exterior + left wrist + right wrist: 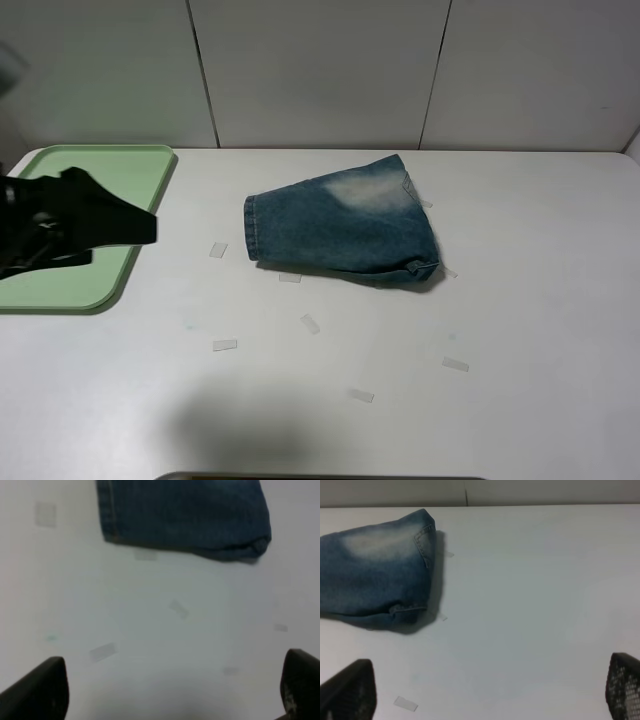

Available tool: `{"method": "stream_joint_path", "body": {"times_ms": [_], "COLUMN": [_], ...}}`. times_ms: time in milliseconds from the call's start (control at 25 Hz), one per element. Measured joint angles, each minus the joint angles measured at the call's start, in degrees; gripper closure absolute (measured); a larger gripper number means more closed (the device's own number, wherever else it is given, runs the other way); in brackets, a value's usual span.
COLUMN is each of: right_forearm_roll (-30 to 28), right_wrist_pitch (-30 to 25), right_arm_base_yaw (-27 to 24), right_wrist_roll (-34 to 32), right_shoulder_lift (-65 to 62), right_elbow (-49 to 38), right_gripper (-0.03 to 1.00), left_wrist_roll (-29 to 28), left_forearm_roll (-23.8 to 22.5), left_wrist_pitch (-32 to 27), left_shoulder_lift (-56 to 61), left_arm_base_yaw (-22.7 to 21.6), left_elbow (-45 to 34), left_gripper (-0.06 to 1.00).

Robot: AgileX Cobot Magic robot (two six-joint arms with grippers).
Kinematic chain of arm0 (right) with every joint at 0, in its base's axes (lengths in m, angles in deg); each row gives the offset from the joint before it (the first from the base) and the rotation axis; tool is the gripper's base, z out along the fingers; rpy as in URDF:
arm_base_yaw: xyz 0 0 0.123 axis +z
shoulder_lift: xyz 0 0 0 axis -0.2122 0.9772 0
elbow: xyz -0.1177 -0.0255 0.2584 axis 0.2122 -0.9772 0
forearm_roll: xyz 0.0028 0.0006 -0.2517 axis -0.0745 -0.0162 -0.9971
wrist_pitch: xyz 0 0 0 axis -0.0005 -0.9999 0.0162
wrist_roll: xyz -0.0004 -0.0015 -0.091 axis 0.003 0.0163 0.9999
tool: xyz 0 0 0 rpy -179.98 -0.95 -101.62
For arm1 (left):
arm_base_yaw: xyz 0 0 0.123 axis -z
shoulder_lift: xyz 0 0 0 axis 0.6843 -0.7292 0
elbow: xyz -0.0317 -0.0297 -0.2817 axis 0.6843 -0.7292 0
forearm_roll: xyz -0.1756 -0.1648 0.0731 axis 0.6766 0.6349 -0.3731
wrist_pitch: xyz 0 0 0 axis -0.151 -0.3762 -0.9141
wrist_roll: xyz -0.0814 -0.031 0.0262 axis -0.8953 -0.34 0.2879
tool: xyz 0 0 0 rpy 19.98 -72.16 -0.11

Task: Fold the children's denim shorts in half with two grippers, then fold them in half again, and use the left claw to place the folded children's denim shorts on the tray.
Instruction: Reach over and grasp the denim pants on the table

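The children's denim shorts (340,225) lie folded over near the middle of the white table, hem to the left and a pale faded patch on top. The left wrist view shows the shorts (185,515) ahead of my left gripper (175,692), which is open with nothing between its fingers. My left arm (80,222) hovers over the pale green tray (60,290) at the far left, well apart from the shorts. My right gripper (487,692) is also open and holds nothing; the shorts (375,570) lie ahead of it and to one side. The right arm is outside the exterior high view.
Several small pieces of clear tape (225,345) are stuck to the table (540,300) around and in front of the shorts. A panelled white wall (320,70) stands behind the table. The tray holds nothing.
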Motion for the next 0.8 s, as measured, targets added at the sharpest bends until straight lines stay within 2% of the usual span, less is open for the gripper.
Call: {"method": "stream_joint_path", "body": {"times_ms": [160, 280, 360, 400, 480, 560, 800], "right_forearm_roll": [0.0, 0.0, 0.0, 0.0, 0.0, 0.0, 0.0], "right_wrist_pitch": [0.0, 0.0, 0.0, 0.0, 0.0, 0.0, 0.0], "right_arm_base_yaw": [0.0, 0.0, 0.0, 0.0, 0.0, 0.0, 0.0], "right_wrist_roll": [0.0, 0.0, 0.0, 0.0, 0.0, 0.0, 0.0], "right_shoulder_lift": [0.0, 0.0, 0.0, 0.0, 0.0, 0.0, 0.0], "right_elbow": [0.0, 0.0, 0.0, 0.0, 0.0, 0.0, 0.0], "right_gripper": [0.27, 0.27, 0.27, 0.27, 0.27, 0.27, 0.27], "left_wrist_roll": [19.7, 32.9, 40.7, 40.7, 45.8, 48.6, 50.6], "left_forearm_roll": [19.2, 31.9, 38.8, 38.8, 43.9, 46.3, 47.5], "left_wrist_pitch": [3.2, 3.9, 4.0, 4.0, 3.6, 3.3, 2.5], "left_shoulder_lift": [-12.2, -19.6, -23.3, -23.3, -26.8, -29.6, -36.2], "left_arm_base_yaw": [0.0, 0.0, -0.2, -0.2, -1.5, -3.5, -9.4], "left_elbow": [1.9, 4.2, 5.8, 5.8, 7.4, 8.6, 11.5], "left_gripper": [0.11, 0.11, 0.11, 0.11, 0.11, 0.11, 0.12]}}
